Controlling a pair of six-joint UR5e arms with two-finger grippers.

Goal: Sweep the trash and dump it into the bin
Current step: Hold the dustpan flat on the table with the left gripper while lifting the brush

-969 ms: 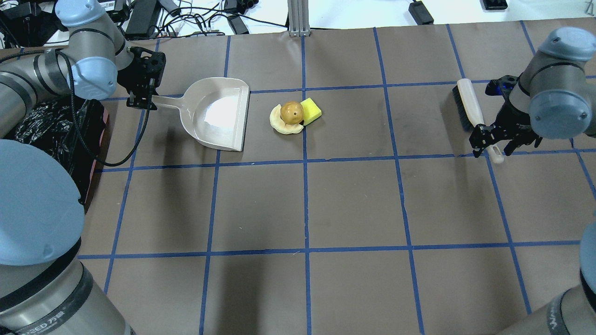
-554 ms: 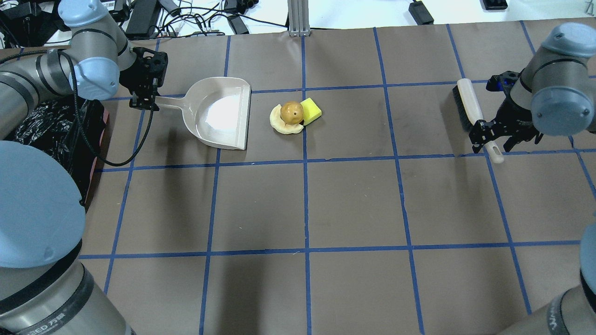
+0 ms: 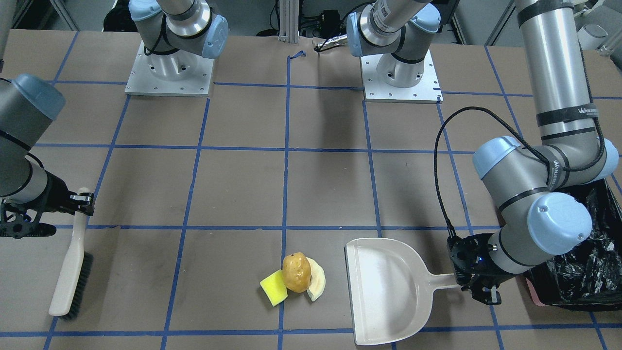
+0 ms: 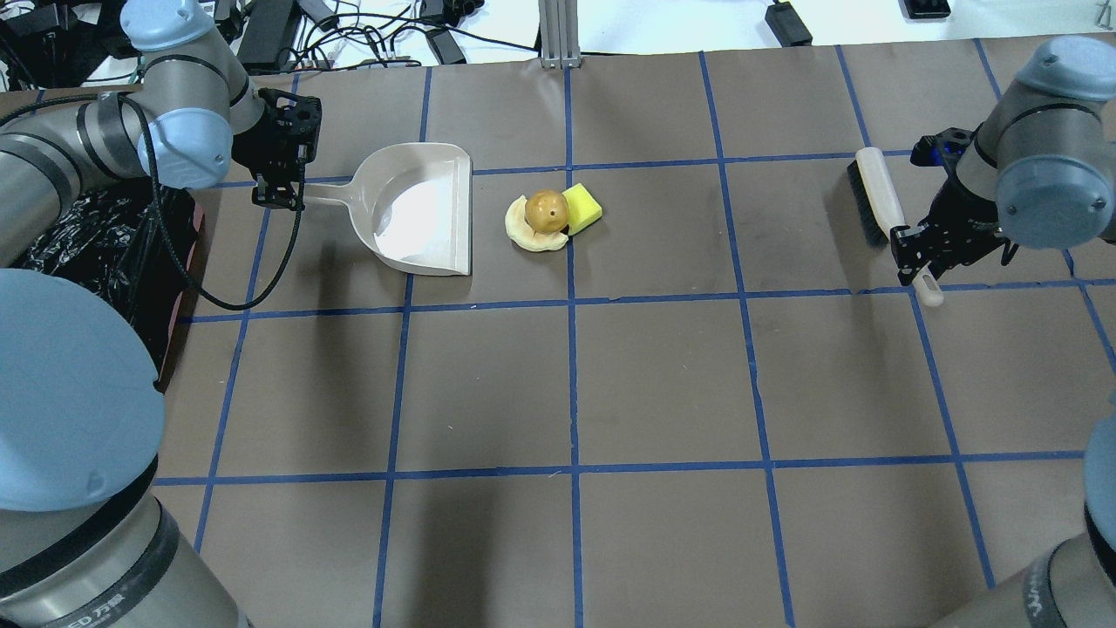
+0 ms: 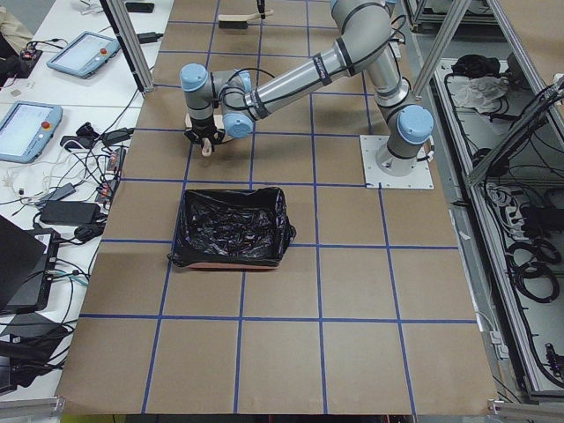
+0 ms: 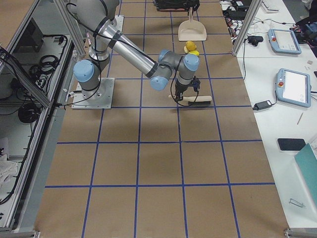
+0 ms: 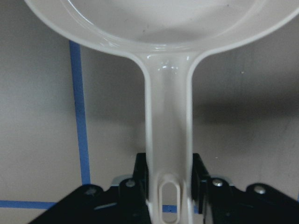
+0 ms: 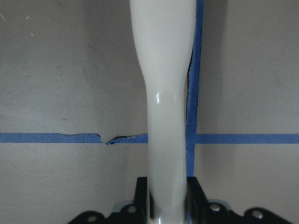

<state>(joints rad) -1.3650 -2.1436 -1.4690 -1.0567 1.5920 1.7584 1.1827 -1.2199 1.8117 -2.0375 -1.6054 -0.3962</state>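
The trash lies in one heap at mid-table: a yellow sponge (image 4: 582, 208), a brownish potato-like lump (image 4: 547, 211) and a pale peel slice (image 4: 527, 235) under it. My left gripper (image 4: 281, 196) is shut on the handle of the cream dustpan (image 4: 418, 209), whose open mouth faces the heap a short gap away. My right gripper (image 4: 915, 253) is closing on the handle of a cream brush (image 4: 876, 201) with black bristles, far right of the heap. The black-lined bin (image 4: 105, 253) stands at the left edge, behind the left arm.
The brown paper table cover (image 4: 663, 384) has a blue tape grid. The arm bases (image 3: 169, 73) stand on the robot's side. Cables and power bricks (image 4: 349, 35) lie beyond the far edge. A black cable (image 4: 218, 296) hangs from the left wrist.
My left gripper has carried the dustpan a little to the right, toward the heap, and squared its mouth to it. My right gripper's fingers have drawn in on the brush handle.
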